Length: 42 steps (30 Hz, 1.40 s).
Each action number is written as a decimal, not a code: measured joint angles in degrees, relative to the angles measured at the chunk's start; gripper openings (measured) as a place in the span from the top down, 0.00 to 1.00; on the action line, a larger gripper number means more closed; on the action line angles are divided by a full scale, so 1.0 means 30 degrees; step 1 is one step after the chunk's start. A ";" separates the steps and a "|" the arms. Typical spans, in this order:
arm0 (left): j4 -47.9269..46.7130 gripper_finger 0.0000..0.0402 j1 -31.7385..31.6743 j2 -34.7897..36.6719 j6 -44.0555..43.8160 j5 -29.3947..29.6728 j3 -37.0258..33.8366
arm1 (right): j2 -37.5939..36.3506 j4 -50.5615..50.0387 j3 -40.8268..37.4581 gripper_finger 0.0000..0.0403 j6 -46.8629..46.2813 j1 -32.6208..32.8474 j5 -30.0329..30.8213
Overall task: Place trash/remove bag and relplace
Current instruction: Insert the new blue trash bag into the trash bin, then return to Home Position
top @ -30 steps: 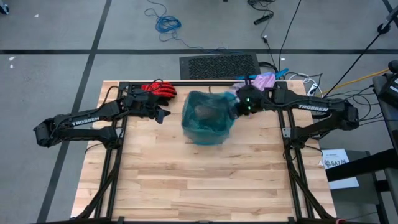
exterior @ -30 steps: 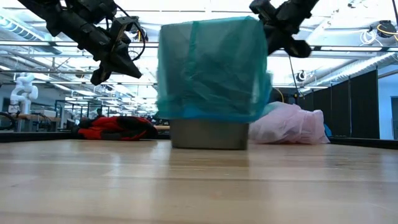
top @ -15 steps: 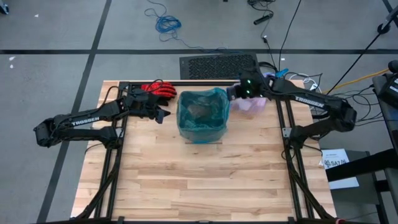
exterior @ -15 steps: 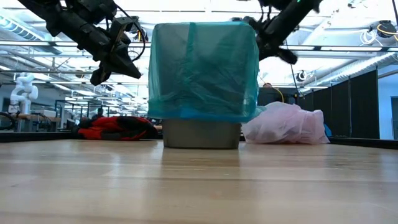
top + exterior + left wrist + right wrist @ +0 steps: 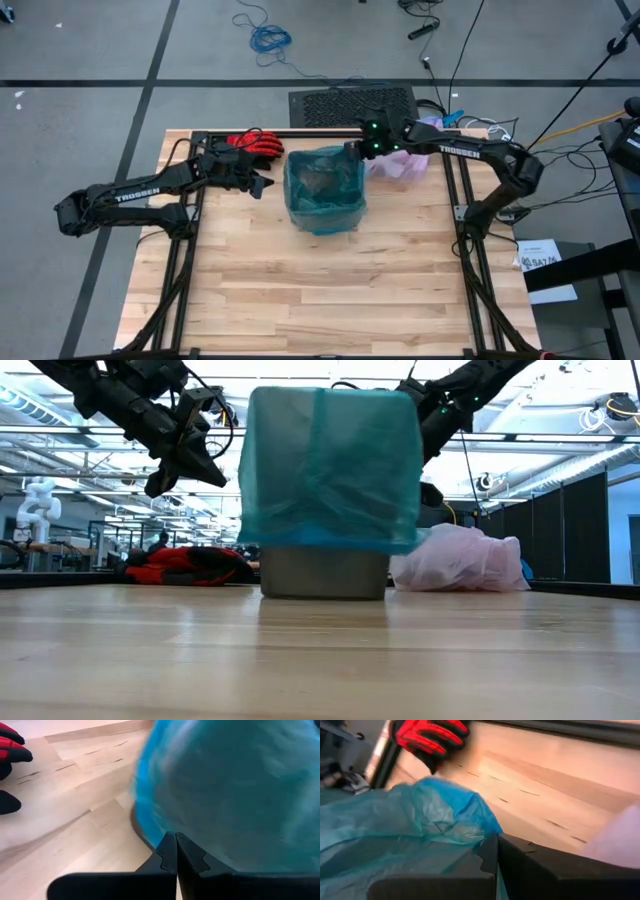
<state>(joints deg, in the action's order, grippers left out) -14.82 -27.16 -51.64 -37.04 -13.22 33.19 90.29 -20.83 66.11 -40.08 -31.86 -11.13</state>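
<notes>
Toward the worktop's [image 5: 300,290] far edge, mid-width, stood one grey metal bin [image 5: 323,574] lined with a thin teal-green plastic bag [image 5: 325,186], folded over the rim.

Right gripper [image 5: 358,150] sat at the liner's far-right rim corner, fingers pressed together with teal film against them in the wrist view; can't tell if film was actually pinched.

Left gripper [image 5: 266,183] hung just left of the bin, fingers closed on nothing.

Beyond, one filled pale lilac-pink see-through bag [image 5: 405,163] lay at the far right edge, one red glove [image 5: 255,143] far left.

Judgement: old bag out, replacement nearly seated; only final rim tucking left.
</notes>
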 joint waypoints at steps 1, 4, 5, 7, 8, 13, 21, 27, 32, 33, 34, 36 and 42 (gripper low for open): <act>0.0004 1.00 0.0000 0.0005 0.0007 0.0026 0.0000 | -0.0126 -0.0192 -0.0001 1.00 0.0188 -0.0032 0.0078; 0.0005 1.00 0.0007 0.0004 0.0117 0.0201 0.0000 | -0.0966 -0.0940 -0.0086 1.00 0.1095 -0.0277 0.0631; 0.0047 1.00 0.0000 0.0014 0.0124 0.0444 0.0000 | -0.1472 -0.1199 -0.0095 1.00 0.1528 -0.0401 0.0998; 0.0033 1.00 0.0000 0.0310 0.0482 0.1076 0.0000 | -0.2590 -0.1791 -0.0072 1.00 0.2523 -0.0640 0.1642; 0.0049 1.00 0.0000 0.0588 0.0737 0.1411 0.0000 | -0.3149 -0.2302 -0.0058 1.00 0.3001 -0.0731 0.1905; 0.0359 1.00 0.0000 0.2152 0.1976 0.1869 0.0000 | -0.6040 -0.3218 -0.0066 1.00 0.5484 -0.0769 0.2146; -0.0377 1.00 0.0095 0.4403 0.5089 0.1722 0.0007 | -1.1865 -0.0758 -0.2916 1.00 0.9169 0.1344 0.2213; -0.3213 1.00 0.0158 0.4564 0.5154 0.0886 -0.0015 | -1.6816 0.4582 -0.9187 1.00 0.9179 0.4179 0.3124; -0.0329 1.00 0.0476 0.4707 0.7695 0.1517 0.0000 | -1.7865 0.2503 -1.1808 1.00 0.7816 0.5487 0.3299; 0.0138 1.00 0.0510 0.4686 0.8096 0.1974 -0.0050 | -1.7965 0.2947 -1.2162 1.00 0.8252 0.5752 0.3271; 0.0839 1.00 0.0521 0.4565 0.8393 0.2532 -0.0214 | -1.8117 0.3721 -1.2560 1.00 0.9076 0.6097 0.3261; 0.2202 1.00 0.0597 0.4243 0.8704 0.3212 -0.0808 | -1.8375 0.5935 -1.3555 1.00 1.1216 0.6785 0.3310; 0.8063 1.00 0.0867 0.4176 0.8602 0.2912 -0.3671 | -1.9333 1.3516 -1.8590 1.00 1.1686 0.7426 0.3924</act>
<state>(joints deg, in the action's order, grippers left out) 9.37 -24.56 -39.11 -11.23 -4.49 22.18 32.29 19.72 10.34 -5.03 -9.58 0.64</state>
